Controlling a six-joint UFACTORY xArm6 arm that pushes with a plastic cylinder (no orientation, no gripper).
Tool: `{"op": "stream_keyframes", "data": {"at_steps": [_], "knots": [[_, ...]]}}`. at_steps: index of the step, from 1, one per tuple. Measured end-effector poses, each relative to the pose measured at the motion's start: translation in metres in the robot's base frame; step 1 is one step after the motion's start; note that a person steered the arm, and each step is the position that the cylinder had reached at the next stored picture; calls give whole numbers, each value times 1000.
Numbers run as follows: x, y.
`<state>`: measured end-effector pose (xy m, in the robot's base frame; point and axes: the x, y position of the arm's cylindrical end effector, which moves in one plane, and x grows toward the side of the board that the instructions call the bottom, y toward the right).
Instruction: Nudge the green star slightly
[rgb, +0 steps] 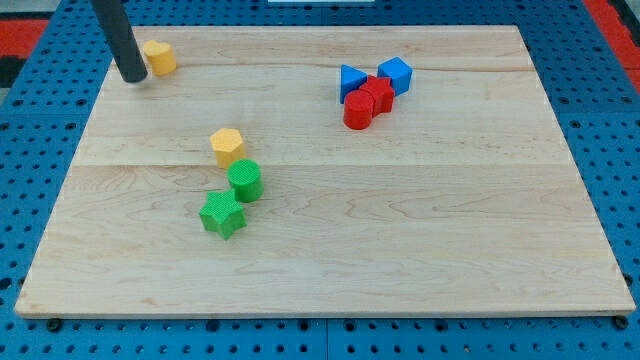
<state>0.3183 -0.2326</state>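
Observation:
The green star (221, 213) lies on the wooden board at the view's lower left of centre. A green cylinder (245, 180) touches its upper right, and a yellow hexagonal block (228, 146) sits just above that. My tip (132, 77) is at the view's top left, far above and left of the green star, just left of a yellow block (159, 57).
A cluster at the view's upper right holds a blue triangle-like block (351, 80), a blue cube (396, 74), a red block (378, 94) and a red cylinder (358, 110). The wooden board (420, 230) rests on a blue pegboard surface (600, 120).

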Motion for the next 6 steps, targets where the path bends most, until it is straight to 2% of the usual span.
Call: {"op": "stream_keyframes", "data": {"at_steps": [1, 2, 3, 4, 5, 6], "knots": [[23, 24], [65, 58], [108, 19], [148, 37], [175, 79], [175, 123]]}}
